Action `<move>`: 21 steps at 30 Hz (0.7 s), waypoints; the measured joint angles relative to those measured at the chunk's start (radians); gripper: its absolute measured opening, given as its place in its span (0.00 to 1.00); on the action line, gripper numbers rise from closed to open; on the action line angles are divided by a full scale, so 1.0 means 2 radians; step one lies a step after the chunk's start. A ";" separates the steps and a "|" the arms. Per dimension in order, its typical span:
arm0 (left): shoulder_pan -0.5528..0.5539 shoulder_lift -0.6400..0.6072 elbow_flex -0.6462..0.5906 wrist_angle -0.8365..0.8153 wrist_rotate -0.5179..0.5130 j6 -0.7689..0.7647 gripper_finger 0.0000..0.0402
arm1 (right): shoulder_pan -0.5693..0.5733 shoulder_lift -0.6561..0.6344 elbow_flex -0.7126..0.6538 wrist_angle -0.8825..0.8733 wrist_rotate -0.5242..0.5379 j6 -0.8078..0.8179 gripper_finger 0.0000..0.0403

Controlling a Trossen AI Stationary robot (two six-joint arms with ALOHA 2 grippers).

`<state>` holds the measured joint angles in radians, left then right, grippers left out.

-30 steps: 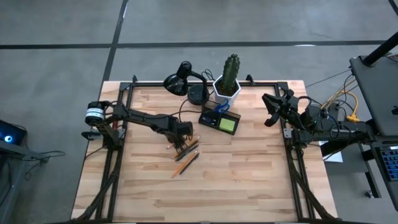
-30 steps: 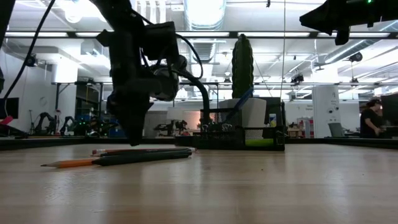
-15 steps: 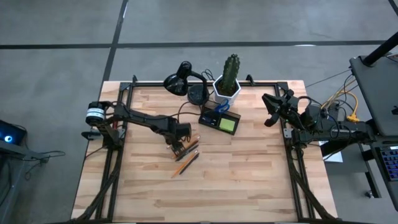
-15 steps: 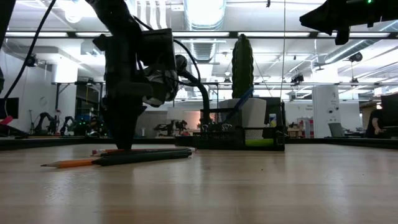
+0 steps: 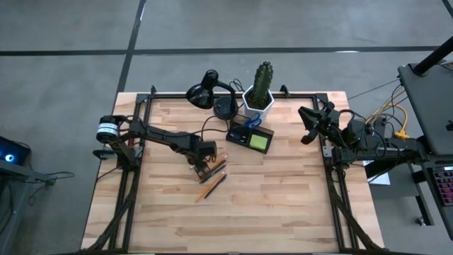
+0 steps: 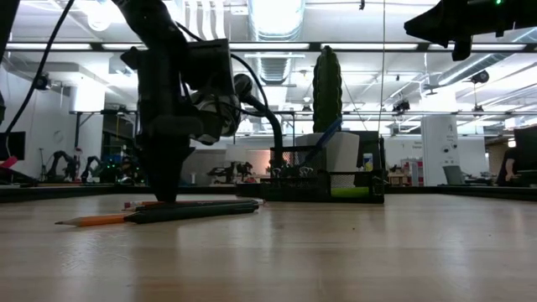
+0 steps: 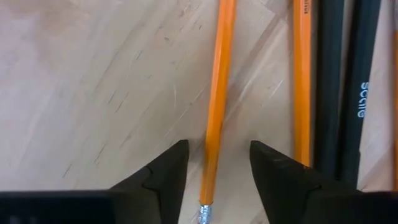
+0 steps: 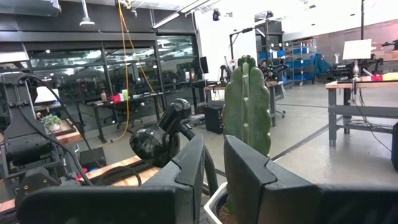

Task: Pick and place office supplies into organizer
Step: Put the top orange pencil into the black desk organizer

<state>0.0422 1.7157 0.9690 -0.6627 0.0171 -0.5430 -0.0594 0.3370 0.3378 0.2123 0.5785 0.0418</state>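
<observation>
Several orange pencils (image 5: 207, 190) and a dark pen (image 5: 216, 182) lie flat on the wooden table's middle left. My left gripper (image 5: 203, 167) points straight down over them and is open. Its fingertips stand down at the table, one on each side of one orange pencil (image 7: 216, 118) near its eraser end (image 7: 204, 213), without touching it. The dark organizer (image 5: 250, 137) stands farther back with a lime-green pad (image 5: 260, 142) and blue-handled scissors (image 5: 249, 124) in it. My right gripper (image 5: 306, 125) waits raised at the table's right edge, a narrow empty gap between its fingers.
A white hexagonal cactus pot (image 5: 259, 100) and a black desk lamp (image 5: 205, 92) stand just behind the organizer at the far edge. A second orange pencil (image 7: 301, 81) and dark pens (image 7: 348, 93) lie close beside the left gripper's finger. The near half of the table is bare wood.
My left gripper has sunk a little toward the pencils, so its fingertips now stand down at the table among them. The pencils and pen have stayed where they lay.
</observation>
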 joint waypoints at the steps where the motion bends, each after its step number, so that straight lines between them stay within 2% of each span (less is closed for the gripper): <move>1: 0.000 0.000 -0.001 0.000 -0.002 0.000 0.37 | 0.000 0.000 0.000 0.000 0.000 0.000 0.13; 13: 0.000 0.001 -0.006 -0.001 -0.024 0.000 0.04 | 0.000 0.000 0.000 0.000 0.000 0.000 0.13; 21: 0.000 0.001 -0.007 -0.001 -0.025 0.000 0.02 | 0.000 0.000 0.000 0.000 0.000 0.000 0.13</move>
<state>0.0429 1.7184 0.9558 -0.6647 -0.0326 -0.5438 -0.0593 0.3370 0.3378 0.2123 0.5788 0.0418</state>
